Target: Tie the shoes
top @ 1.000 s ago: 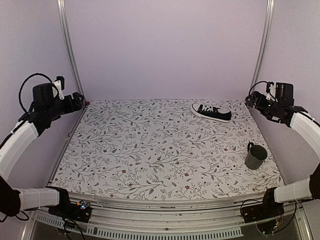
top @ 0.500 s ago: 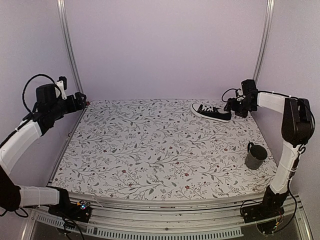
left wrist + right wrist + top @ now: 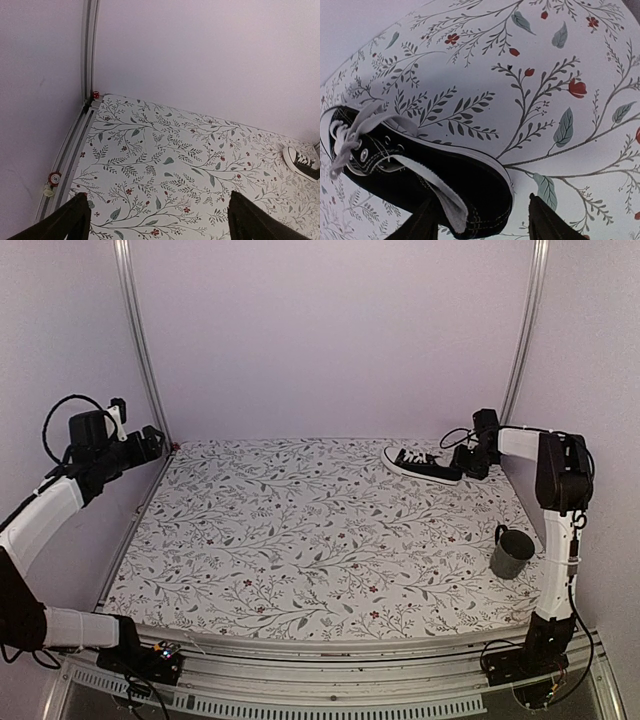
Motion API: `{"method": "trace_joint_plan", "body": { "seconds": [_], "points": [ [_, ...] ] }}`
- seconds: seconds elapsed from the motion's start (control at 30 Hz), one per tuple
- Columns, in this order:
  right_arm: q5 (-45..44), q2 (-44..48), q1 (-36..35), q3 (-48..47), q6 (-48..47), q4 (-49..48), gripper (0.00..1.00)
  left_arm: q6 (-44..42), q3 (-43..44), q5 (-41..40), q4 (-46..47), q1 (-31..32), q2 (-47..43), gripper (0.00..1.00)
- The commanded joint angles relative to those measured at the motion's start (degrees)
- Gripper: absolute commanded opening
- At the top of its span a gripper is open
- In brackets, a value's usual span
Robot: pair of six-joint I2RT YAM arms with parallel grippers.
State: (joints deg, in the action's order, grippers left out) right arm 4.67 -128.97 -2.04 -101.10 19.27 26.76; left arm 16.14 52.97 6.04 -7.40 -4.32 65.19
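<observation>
The shoe [image 3: 424, 466], a black low-top sneaker with white sole and loose white laces, lies at the far right of the table, toe pointing left. My right gripper [image 3: 466, 462] is at its heel. In the right wrist view the heel [image 3: 490, 195] sits between the two dark fingers of the right gripper [image 3: 480, 202], which is open; the right finger [image 3: 547, 220] stands clear of the sole, and the left one overlaps the shoe's collar. The laces [image 3: 345, 142] lie untied. My left gripper [image 3: 155, 443] hangs open and empty above the far left corner, and the shoe [image 3: 302, 164] shows at the right edge of its view.
A dark grey mug [image 3: 511, 552] stands near the right edge, nearer than the shoe. The floral tablecloth [image 3: 300, 540] covers the table. Aluminium posts [image 3: 140, 340] rise at the far corners, with walls close on three sides. A small red object [image 3: 95, 94] sits in the far left corner.
My right arm swung in from the right wall down to the shoe's heel, and its jaws have narrowed around it. The left arm barely shifted.
</observation>
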Motion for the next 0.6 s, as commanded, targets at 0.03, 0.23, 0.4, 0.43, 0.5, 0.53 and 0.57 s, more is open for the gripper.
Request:
{"method": "trace_joint_plan", "body": {
  "seconds": [0.03, 0.23, 0.4, 0.43, 0.5, 0.53, 0.57],
  "points": [
    [8.03, -1.87, 0.66, -1.49, -5.55, -2.74, 0.35, 0.53, -0.26, 1.52, 1.45, -0.93, 0.94, 0.96],
    [9.49, 0.89, -1.09, 0.1, -9.68, -3.06, 0.03, 0.73, -0.16, 2.39, 1.13, -1.21, 1.25, 0.95],
    [0.96, 8.91, -6.1, 3.3, -4.61, 1.33, 0.02, 0.95, -0.24, 2.91, 0.75, -1.22, 1.02, 0.95],
    [-1.6, 10.93, -7.63, 3.84, -1.88, 3.07, 0.02, 1.06, -0.24, 2.92, 0.68, -1.18, 0.93, 0.95],
    [-7.39, 15.21, -11.83, 5.58, 4.78, 7.01, 0.02, 1.44, -0.28, 2.52, 0.37, -1.22, 0.91, 0.95],
    [-10.26, 17.64, -14.45, 7.0, 7.38, 8.42, 0.02, 1.77, -0.2, 1.76, -0.01, -1.22, 0.86, 0.95],
    [-12.13, 20.14, -17.11, 9.2, 10.88, 9.22, 0.02, 2.05, -0.13, 0.99, -0.49, -1.22, 0.88, 0.95]
  ]
}}
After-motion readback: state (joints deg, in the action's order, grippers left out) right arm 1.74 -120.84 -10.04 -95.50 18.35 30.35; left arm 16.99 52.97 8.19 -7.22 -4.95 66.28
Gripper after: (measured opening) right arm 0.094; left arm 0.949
